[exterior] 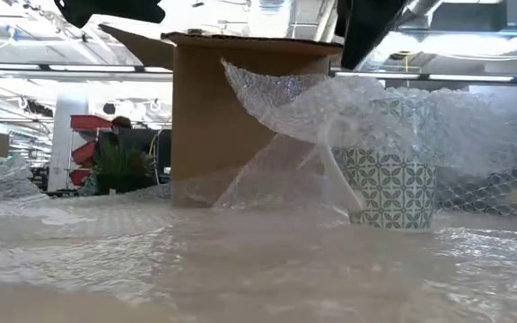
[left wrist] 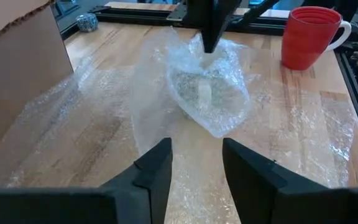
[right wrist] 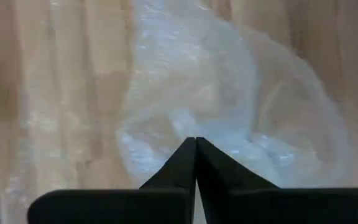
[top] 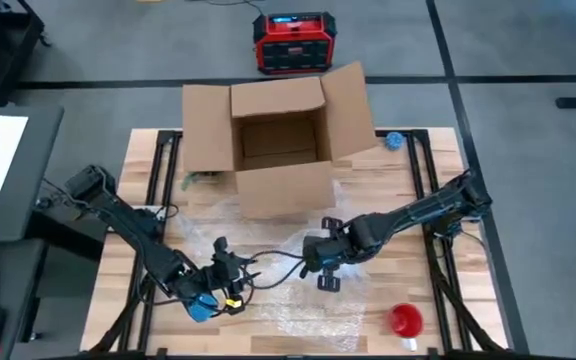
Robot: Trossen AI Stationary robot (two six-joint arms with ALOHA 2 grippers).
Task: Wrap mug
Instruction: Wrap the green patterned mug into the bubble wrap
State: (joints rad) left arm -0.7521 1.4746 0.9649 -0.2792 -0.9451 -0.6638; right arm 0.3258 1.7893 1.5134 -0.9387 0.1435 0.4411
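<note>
the patterned mug [exterior: 391, 184] stands upright on the wooden table [top: 448, 215] in front of the open cardboard box [top: 276, 140], half draped in a sheet of bubble wrap [exterior: 330, 103] that rises over its rim and trails off across the tabletop. the right arm reaches in low from the table's right edge, bent at the elbow, its wrist tipped down over the mug. the right gripper [right wrist: 195, 144] has its fingers pressed together, seemingly pinching a fold of the wrap, though the film between the tips is hard to make out. the left arm stretches from the left edge toward the front of the table, forearm nearly level. the left gripper [left wrist: 196, 165] points at the wrapped mug with its fingers apart, holding nothing, near but not touching the wrap. a red mug [left wrist: 309, 36] stands well apart on the table's right front corner.
</note>
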